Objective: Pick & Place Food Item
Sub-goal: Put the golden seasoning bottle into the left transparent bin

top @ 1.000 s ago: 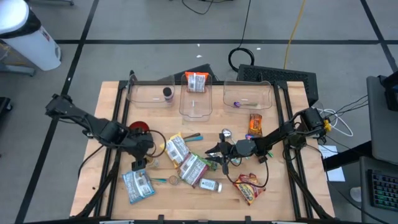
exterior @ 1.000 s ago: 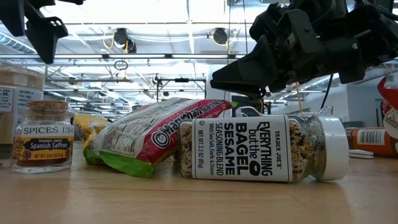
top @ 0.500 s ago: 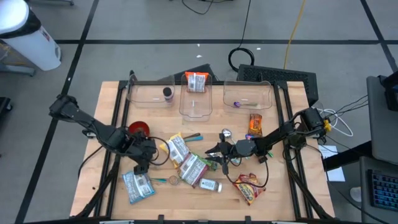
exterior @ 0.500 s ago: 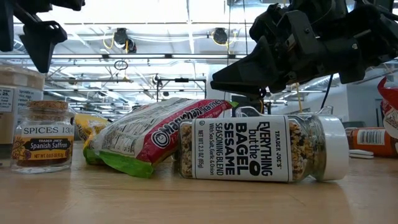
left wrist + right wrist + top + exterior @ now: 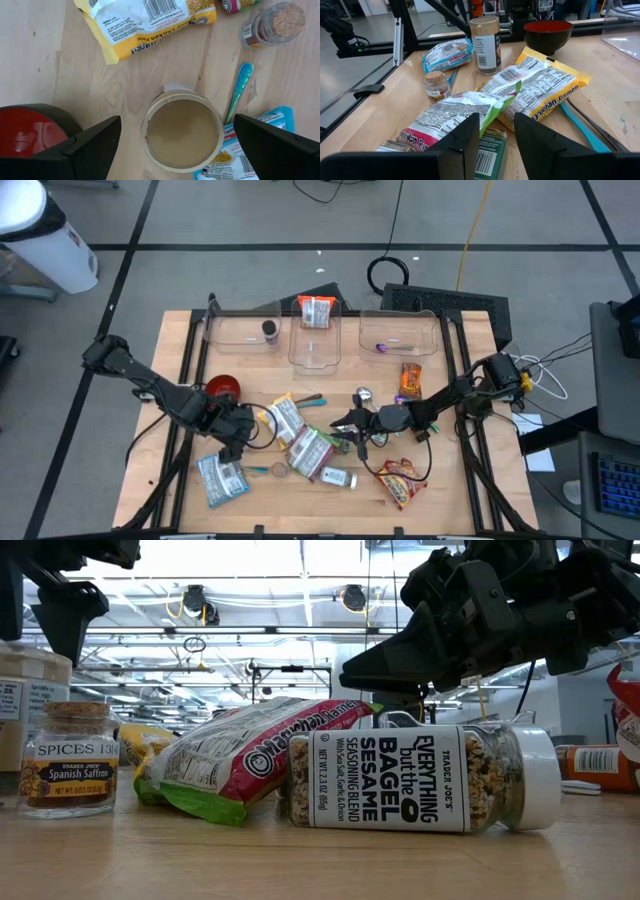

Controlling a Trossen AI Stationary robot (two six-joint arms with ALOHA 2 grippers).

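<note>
A jar with a tan lid stands upright on the table between the red bowl and a blue packet. It also shows in the right wrist view. My left gripper is open above the jar, pointing down, one finger on each side of the lid and clear of it. In the high view the left gripper hides the jar. My right gripper is open and empty at mid-table, above the seasoning jar.
A yellow ramen packet, a red-and-green bag, a small saffron jar and a teal spoon lie close by. A red snack bag and an orange packet lie to the right. Three clear bins stand along the far edge.
My left gripper has moved a little toward the table's right edge and come lower, over the tan-lidded jar. It has stayed open.
</note>
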